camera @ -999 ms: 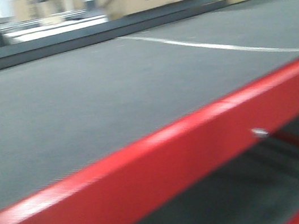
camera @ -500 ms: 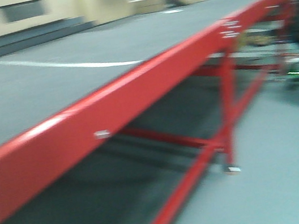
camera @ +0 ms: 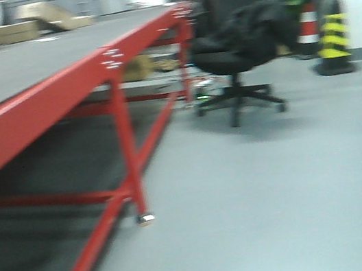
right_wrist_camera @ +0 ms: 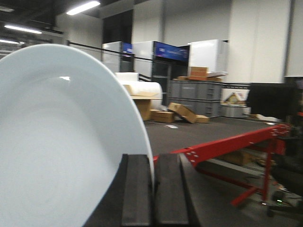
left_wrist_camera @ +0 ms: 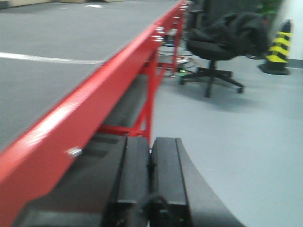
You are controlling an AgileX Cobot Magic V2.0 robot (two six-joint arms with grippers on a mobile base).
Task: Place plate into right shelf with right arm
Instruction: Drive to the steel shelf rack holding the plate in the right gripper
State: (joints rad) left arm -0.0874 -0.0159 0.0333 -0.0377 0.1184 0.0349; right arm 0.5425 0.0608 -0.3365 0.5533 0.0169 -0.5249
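Note:
In the right wrist view the white plate (right_wrist_camera: 57, 142) stands on edge and fills the left half of the frame. My right gripper (right_wrist_camera: 153, 163) is shut on the plate's rim, with one black finger on each side of it. In the left wrist view my left gripper (left_wrist_camera: 150, 151) is shut and empty, its two black fingers pressed together beside the red-framed table (left_wrist_camera: 71, 118). The steel right shelf is out of view in every frame. Neither gripper shows in the front view.
The long red-framed table with a grey top (camera: 37, 104) runs along the left. A black office chair (camera: 240, 52) with dark cloth on it stands ahead on the grey floor. A yellow-black bollard (camera: 332, 40) and a striped cone stand behind. Boxes and grey crates (right_wrist_camera: 199, 97) stand far off.
The front view has swung to the right: the red table has slid to the left of the frame, and the floor, chair and bollard have come into sight.

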